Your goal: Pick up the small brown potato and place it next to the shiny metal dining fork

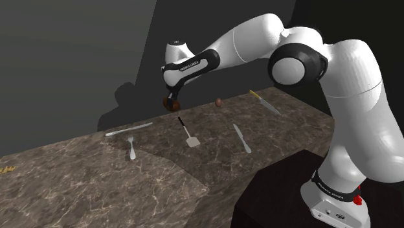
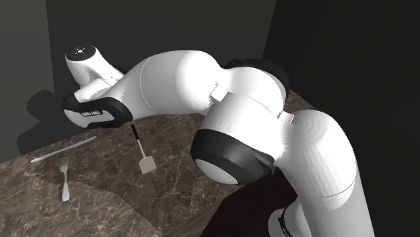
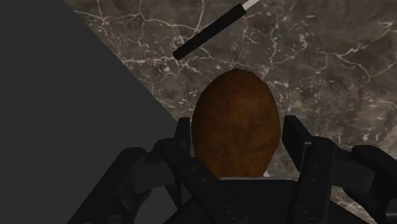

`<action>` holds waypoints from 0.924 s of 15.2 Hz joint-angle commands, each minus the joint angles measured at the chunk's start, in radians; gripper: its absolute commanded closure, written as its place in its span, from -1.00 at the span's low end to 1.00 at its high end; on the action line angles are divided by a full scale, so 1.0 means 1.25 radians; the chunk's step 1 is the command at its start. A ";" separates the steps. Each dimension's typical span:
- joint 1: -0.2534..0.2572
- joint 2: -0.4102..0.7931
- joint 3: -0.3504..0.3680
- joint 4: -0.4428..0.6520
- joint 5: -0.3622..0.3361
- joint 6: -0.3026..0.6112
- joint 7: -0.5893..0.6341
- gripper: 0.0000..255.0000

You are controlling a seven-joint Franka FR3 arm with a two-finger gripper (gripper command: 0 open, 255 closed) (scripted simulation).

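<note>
A brown potato (image 3: 235, 121) sits clasped between the two black fingers (image 3: 298, 143) of my gripper (image 3: 236, 137), which is shut on it. In the shoulder view the gripper (image 1: 172, 103) hangs a little above the marble counter near the back wall, with the potato (image 1: 166, 102) showing at its tip. The shiny metal fork (image 1: 131, 148) lies on the counter towards the shoulder view's left and nearer the front than the gripper. The same fork (image 2: 64, 180) lies at the lower left of the second exterior view.
A long knife (image 1: 128, 129) lies just behind the fork. A black-handled spatula (image 1: 188, 133) lies below the gripper, and its handle (image 3: 207, 35) shows beyond the potato. Another knife (image 1: 242, 138), a yellow-handled knife (image 1: 264, 102) and a small brown object (image 1: 219, 102) lie to the right.
</note>
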State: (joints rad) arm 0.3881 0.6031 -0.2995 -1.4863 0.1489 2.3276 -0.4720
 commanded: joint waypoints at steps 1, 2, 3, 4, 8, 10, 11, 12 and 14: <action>0.007 0.056 0.006 0.089 0.001 -0.035 0.027 1.00; 0.008 0.085 0.009 0.139 0.001 -0.056 0.039 1.00; 0.009 0.116 0.012 0.194 0.001 -0.079 0.051 1.00; 0.009 0.149 0.015 0.251 0.002 -0.104 0.063 1.00; 0.009 0.164 0.018 0.232 0.005 -0.070 0.062 1.00; 0.009 0.172 0.019 0.225 0.007 -0.055 0.062 1.00; 0.009 0.176 0.020 0.221 0.008 -0.047 0.062 1.00; 0.008 0.181 0.021 0.218 0.009 -0.039 0.061 1.00; 0.008 0.190 0.023 0.212 0.011 -0.025 0.061 1.00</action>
State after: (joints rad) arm 0.3983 0.8361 -0.2724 -1.2157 0.1610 2.2862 -0.3953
